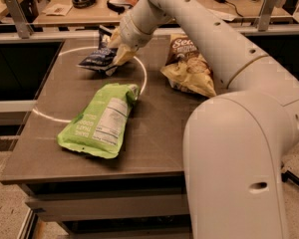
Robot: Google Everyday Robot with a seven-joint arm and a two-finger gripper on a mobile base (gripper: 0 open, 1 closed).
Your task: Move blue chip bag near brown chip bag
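The gripper (pixel 120 55) is over the far left part of the table (pixel 159 133), at the right edge of the blue chip bag (pixel 95 59). The brown chip bag (pixel 189 71) lies apart to the gripper's right. A pouch (pixel 100 123) lies in front of the gripper, nearer the camera.

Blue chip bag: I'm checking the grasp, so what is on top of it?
The hand covers the end of the blue chip bag nearest the brown chip bag, at the far side of the table. What lies under the hand is hidden; the rest of the bag is bare.
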